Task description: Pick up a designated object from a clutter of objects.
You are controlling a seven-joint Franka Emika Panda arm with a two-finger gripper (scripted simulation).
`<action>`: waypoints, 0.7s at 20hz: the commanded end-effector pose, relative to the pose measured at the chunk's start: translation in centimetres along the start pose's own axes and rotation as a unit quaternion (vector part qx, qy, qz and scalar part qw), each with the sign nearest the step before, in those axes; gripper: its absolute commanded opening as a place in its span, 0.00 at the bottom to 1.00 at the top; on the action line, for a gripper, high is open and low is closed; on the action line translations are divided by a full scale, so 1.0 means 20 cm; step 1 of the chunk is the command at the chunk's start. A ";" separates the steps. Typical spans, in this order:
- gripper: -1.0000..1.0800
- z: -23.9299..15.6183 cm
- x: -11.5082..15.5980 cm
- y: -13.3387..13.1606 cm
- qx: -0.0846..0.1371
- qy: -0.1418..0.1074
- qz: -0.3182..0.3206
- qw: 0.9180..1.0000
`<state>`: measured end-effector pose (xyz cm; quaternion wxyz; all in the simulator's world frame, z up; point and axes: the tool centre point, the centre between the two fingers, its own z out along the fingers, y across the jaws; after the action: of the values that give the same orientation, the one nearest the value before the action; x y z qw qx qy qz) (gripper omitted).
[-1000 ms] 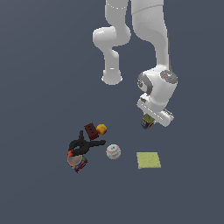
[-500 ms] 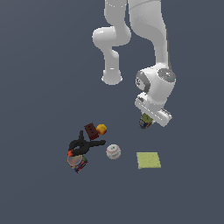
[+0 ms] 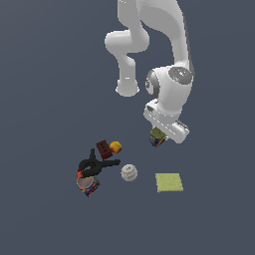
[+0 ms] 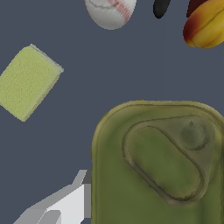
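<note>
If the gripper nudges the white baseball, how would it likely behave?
The baseball is round with nothing touching it, so it would probably roll freely. It looks rigid. Its rounded surface might slip from the gripper's fingers.

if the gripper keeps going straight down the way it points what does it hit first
The olive-topped can, which fills the wrist view right beneath the gripper. Whether a gap remains or the fingers already flank it is hard to judge.

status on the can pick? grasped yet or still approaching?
Done: the gripper is down over the olive-topped can, apart from the baseball, pad and clamp. In hand: the wrist view is filled by the can's lid with one finger beside it; whether the fingers are closed on it cannot be told. Left: confirm the grip and a clear lift; its height is not readable.
</note>
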<state>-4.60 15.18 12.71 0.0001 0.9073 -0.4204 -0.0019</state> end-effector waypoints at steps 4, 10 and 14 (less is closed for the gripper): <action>0.00 -0.23 0.26 0.05 0.002 0.000 0.000 1.000; 0.00 -0.48 0.55 0.10 0.003 0.000 0.000 1.000; 0.00 -0.65 0.75 0.14 0.002 0.000 0.000 1.000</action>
<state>2.16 3.29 24.20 -0.0012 0.9072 -0.4208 -0.0024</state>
